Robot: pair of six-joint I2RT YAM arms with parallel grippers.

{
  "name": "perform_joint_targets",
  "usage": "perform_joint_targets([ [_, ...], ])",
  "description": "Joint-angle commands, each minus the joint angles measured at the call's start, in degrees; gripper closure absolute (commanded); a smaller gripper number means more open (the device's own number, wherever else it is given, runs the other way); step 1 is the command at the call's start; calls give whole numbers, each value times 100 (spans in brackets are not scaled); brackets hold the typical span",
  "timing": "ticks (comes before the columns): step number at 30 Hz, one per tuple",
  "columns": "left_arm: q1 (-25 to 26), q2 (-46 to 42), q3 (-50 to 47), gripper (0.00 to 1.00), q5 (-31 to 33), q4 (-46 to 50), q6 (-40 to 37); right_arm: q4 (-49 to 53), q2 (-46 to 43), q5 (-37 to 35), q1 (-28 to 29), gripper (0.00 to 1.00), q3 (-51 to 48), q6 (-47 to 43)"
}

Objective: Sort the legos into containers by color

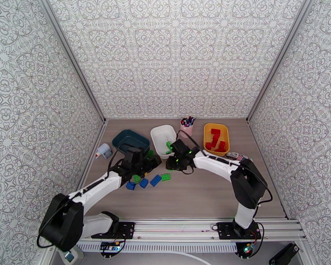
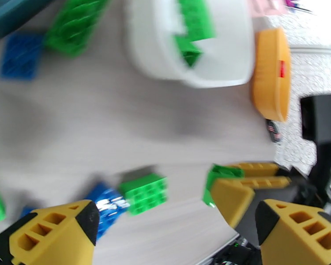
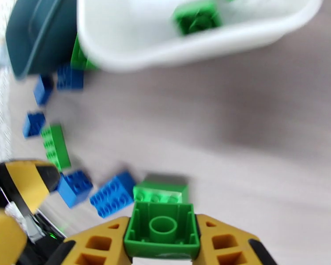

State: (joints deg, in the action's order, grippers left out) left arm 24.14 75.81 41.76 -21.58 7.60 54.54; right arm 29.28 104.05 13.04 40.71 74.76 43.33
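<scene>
— What do the legos look like?

— Small studded bricks in red, green and blue. The red ones (image 1: 216, 138) lie in the yellow tub (image 1: 216, 125), right of the white tub (image 1: 161, 135). The teal tub (image 1: 130, 137) sits on its left.

— And the hands?

— The right hand (image 3: 163, 232), just in front of the white tub, is clamped on a green brick (image 3: 161, 217), hollow underside up, one yellow finger on each side. The left hand (image 2: 176, 215) is spread wide in front of the teal tub, holding nothing and touching nothing.

— How many of each?

— Three tubs. At least two green pieces (image 2: 194, 16) lie inside the white tub. Loose on the bench (image 1: 201, 191) in front of it I count five blue bricks (image 3: 112, 195) and three green ones (image 3: 55, 146), though blur makes that rough. The red ones overlap too much to count.
</scene>
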Motion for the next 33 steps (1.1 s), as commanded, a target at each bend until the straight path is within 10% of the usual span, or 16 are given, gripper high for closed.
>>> perform_joint_targets([
  [1, -18, 201, 510, 1, -225, -212, -179, -191, 38, 491, -344, 67, 340, 51],
  [11, -323, -144, 929, 1, 283, 616, -420, 418, 1186, 762, -740, 64, 2442, -2],
  [18, -476, -978, 146, 1, 579, 855, -337, 1018, 2007, 719, -750, 41, 3784, -77],
  [33, -768, -1511, -22, 1, 986, 1697, -765, 1487, 1009, -42, -569, 32, 2917, -839],
])
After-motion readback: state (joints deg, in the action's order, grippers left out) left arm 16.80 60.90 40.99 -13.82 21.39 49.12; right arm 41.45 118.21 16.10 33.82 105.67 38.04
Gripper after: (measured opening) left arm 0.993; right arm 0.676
